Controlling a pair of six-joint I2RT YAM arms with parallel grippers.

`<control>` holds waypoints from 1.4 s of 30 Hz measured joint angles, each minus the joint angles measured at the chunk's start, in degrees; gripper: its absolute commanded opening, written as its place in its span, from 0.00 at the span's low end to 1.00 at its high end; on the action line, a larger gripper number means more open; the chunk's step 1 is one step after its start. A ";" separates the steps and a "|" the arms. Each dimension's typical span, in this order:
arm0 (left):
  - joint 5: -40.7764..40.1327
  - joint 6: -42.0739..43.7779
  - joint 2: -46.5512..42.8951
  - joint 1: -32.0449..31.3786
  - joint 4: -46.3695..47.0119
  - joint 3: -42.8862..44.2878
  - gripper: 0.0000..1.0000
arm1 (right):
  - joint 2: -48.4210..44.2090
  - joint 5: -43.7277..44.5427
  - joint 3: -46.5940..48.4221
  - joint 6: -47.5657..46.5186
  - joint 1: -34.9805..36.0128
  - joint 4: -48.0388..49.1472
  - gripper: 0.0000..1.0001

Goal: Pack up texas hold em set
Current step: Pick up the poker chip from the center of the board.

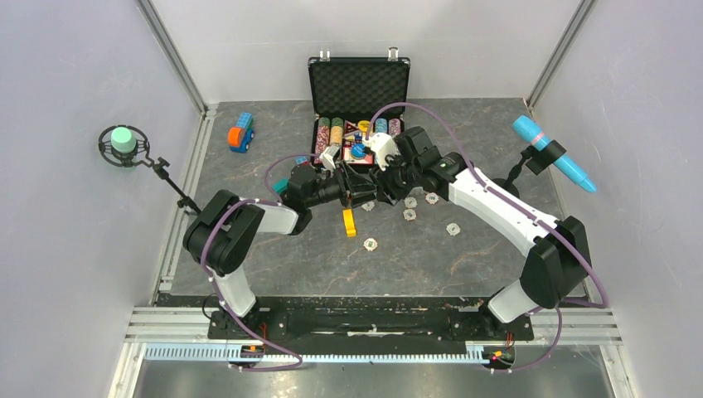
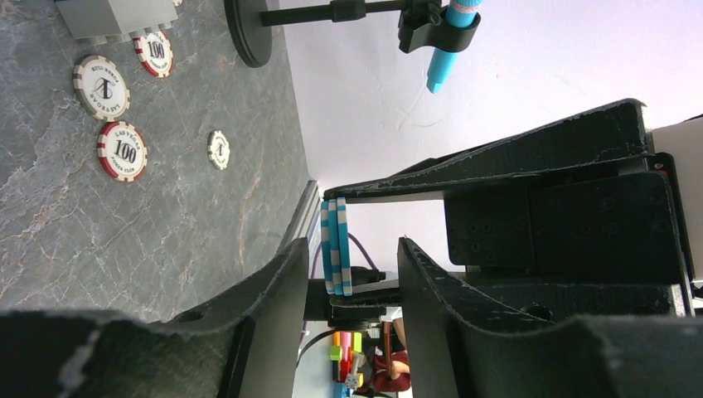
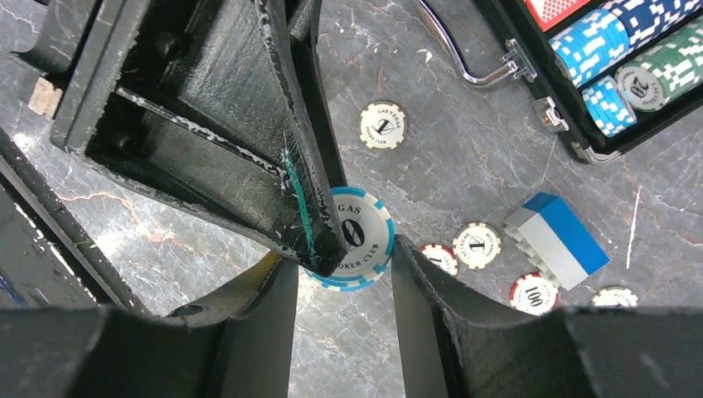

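Take the small yellow block (image 1: 349, 222) on your dark grey marbled table (image 1: 273, 249) as centre. Behind it and to the left sits an orange-and-blue toy brick truck (image 1: 241, 133). Well left of it is a green cylinder in a black ring mount (image 1: 123, 141). Well right of it is a cyan marker clamped on a black stand (image 1: 551, 153).

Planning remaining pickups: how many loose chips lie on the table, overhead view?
6 chips: three clustered, one left of them, one right, one nearest the bases. Arms may hide more. Blue chips in right gripper excluded.
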 measured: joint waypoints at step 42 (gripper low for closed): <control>0.02 -0.15 0.87 -0.09 1.07 0.31 0.28 | 3.76 -2.99 6.23 -7.23 0.28 -5.03 0.44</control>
